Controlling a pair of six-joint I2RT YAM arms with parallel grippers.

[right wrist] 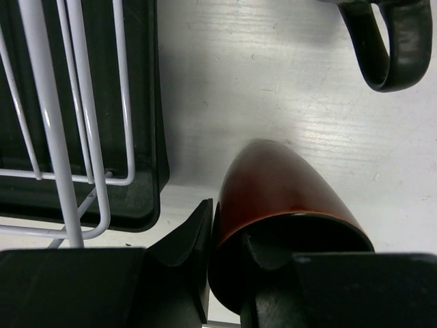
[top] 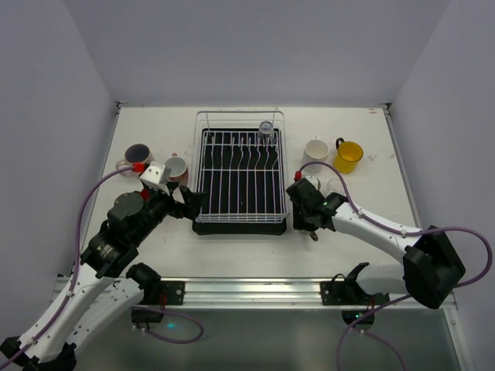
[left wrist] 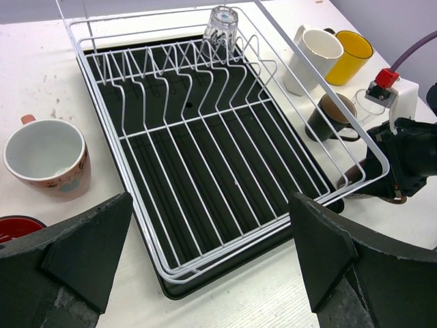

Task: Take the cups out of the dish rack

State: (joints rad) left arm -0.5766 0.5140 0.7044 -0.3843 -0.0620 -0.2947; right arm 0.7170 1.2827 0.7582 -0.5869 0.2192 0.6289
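One brown cup (right wrist: 280,184) is clamped in the right tool (right wrist: 229,253), left tool (left wrist: 208,236) gaping wide.

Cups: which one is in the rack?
The clear glass, among the prongs at the far end of the rack; the rest are outside it.

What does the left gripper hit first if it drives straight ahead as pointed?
Most likely nothing close: it would pass over the dish rack, which lies centred ahead of the open left gripper; exact depth is hard to judge.
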